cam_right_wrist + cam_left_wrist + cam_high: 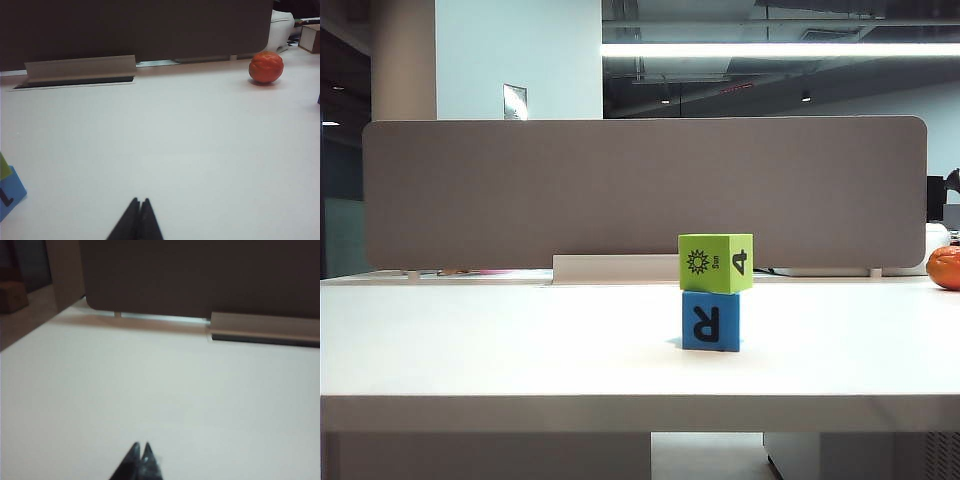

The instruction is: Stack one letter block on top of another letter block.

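The lime-green letter block (715, 263), printed with a sun symbol, "Sun" and a "4", rests squarely on top of the blue letter block (711, 321) with a large "R", right of the table's middle. In the right wrist view a corner of the blue block (10, 192) and a sliver of the green one (4, 167) show at the frame's edge. My left gripper (141, 446) is shut and empty over bare white table, with neither block in its view. My right gripper (139, 201) is also shut and empty, well apart from the stack. Neither arm appears in the exterior view.
A grey partition panel (640, 190) runs along the table's far edge, with a white cable tray (615, 268) at its foot. An orange ball (945, 267) lies at the far right; the right wrist view shows this ball (266, 67) too.
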### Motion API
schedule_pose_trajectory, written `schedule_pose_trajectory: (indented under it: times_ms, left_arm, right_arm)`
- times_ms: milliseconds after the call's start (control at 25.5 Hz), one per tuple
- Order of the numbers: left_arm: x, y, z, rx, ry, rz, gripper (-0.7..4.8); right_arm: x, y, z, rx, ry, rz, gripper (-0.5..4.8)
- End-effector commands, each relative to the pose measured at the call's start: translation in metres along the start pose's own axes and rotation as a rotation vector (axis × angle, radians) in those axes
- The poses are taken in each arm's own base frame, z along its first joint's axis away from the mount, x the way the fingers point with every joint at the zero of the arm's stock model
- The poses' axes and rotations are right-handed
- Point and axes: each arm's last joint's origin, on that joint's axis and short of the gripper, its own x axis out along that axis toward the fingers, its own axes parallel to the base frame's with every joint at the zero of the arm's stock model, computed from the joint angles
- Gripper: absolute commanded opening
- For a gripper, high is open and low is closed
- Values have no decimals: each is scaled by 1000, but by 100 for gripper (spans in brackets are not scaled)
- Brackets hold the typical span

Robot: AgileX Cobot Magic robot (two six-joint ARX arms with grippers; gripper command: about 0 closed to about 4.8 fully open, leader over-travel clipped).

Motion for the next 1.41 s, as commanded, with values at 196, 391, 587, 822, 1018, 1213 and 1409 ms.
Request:
schedule_pose_trajectory:
  times_ms: [196, 391, 587, 822, 1018, 1213, 1409]
  left_arm:
    - [-5, 1, -7, -2, -57, -2, -6]
    - [-7, 0, -16, -1, -72, -44, -6]
    - [-8, 0, -20, 2, -70, -46, -6]
    - [-8, 0, -20, 2, -70, -48, -6]
    - [-8, 0, -20, -1, -70, -48, -6]
    - [-8, 0, -20, -1, -70, -48, -6]
    - [-8, 0, -20, -1, -70, -48, -6]
  right_arm:
    - [0, 0, 0, -3, -8, -4, -1]
    - [0, 0, 0, -3, -8, -4, -1]
    - [0, 0, 0, -3, -8, -4, -1]
    - [0, 0, 0, -3, -8, -4, -1]
    - [0, 0, 0, -3, -8, -4, -1]
    - [0, 0, 0, -3, -8, -4, -1]
    - [0, 0, 0, -3, -8, -4, -1]
